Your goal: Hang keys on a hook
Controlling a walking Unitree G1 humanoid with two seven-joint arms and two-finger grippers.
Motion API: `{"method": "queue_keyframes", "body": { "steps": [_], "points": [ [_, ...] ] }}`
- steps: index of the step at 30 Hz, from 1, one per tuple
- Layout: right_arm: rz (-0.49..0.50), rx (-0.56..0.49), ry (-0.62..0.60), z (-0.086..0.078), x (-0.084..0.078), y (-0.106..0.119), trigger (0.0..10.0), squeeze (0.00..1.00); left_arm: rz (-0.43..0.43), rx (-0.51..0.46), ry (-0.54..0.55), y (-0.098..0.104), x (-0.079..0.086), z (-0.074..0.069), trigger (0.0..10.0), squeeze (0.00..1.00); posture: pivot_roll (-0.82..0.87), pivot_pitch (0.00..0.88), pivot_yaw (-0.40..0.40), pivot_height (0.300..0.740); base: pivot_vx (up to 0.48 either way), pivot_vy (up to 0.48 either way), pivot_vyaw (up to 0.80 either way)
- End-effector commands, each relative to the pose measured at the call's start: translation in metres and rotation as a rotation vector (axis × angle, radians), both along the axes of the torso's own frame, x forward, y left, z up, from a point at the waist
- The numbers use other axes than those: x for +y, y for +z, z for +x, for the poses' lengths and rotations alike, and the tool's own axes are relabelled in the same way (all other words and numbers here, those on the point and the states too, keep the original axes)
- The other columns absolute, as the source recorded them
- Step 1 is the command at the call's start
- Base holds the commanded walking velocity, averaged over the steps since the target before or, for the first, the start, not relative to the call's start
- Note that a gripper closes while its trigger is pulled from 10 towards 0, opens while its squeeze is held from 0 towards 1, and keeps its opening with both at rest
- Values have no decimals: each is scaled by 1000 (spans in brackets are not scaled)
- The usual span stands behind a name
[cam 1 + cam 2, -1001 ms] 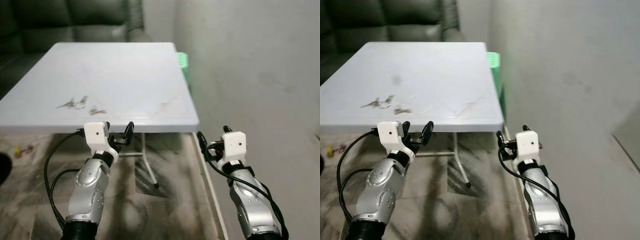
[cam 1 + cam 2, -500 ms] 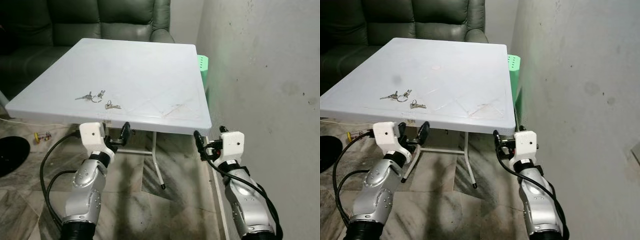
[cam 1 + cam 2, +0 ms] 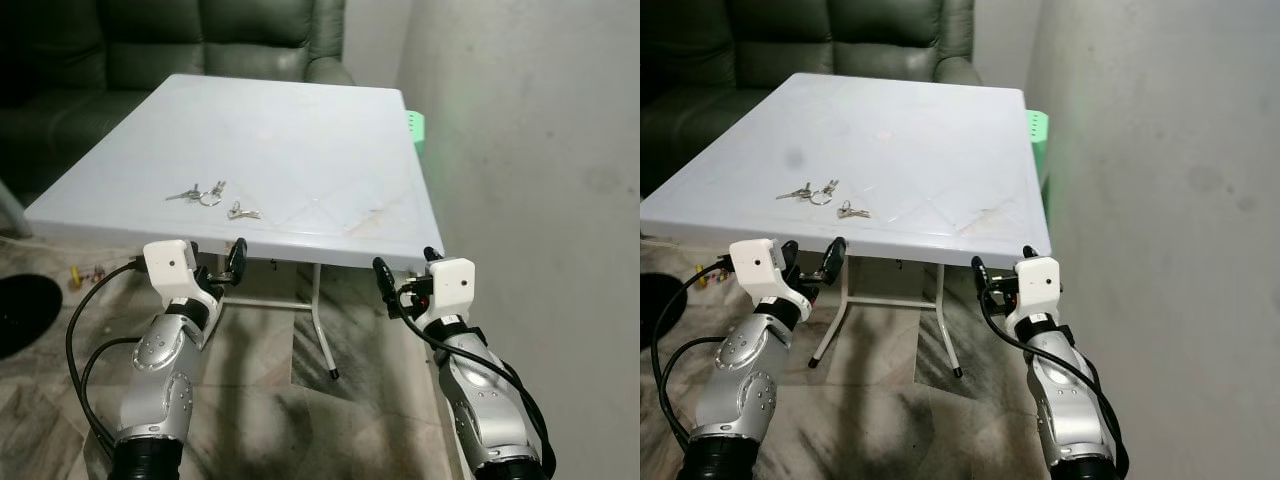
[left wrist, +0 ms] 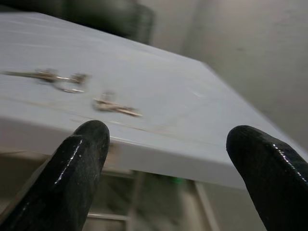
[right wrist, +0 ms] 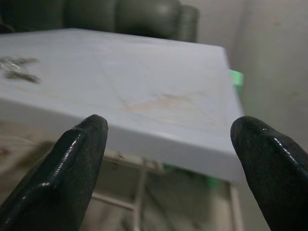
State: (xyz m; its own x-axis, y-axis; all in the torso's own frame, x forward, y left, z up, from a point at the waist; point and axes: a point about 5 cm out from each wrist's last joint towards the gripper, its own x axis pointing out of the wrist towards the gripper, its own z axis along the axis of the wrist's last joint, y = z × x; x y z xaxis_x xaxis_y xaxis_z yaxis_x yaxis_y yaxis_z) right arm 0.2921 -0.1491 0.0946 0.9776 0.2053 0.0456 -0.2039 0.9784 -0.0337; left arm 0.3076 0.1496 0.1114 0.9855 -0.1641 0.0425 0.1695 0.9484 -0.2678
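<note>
White table (image 3: pixel 300 150), both tools (fingers spread) before its edge.

The small metal keys (image 3: pixel 211 196) on the white plastic surface (image 3: pixel 300 130) lie in two bunches, and blur in the left wrist view. The green plastic object (image 3: pixel 417 124) behind its far corner is mostly hidden. The dark green sofa (image 3: pixel 200 40) is cut off at the top.
</note>
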Motion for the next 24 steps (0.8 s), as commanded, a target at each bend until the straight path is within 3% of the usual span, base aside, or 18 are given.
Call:
{"method": "queue_keyframes", "body": {
  "steps": [1, 24],
  "points": [
    [15, -22, 14, 3, 7, 7, 10000, 0, 10, 3, 24, 1, 9, 1, 10000, 0, 13, 0, -54, 740, 0, 270, 0],
    [22, -18, 16, 2, 9, 6, 10000, 0, 6, 5, 24, 1, 10, 2, 10000, 0, 13, 0, -52, 740, 0, 294, 0]
  ]
}}
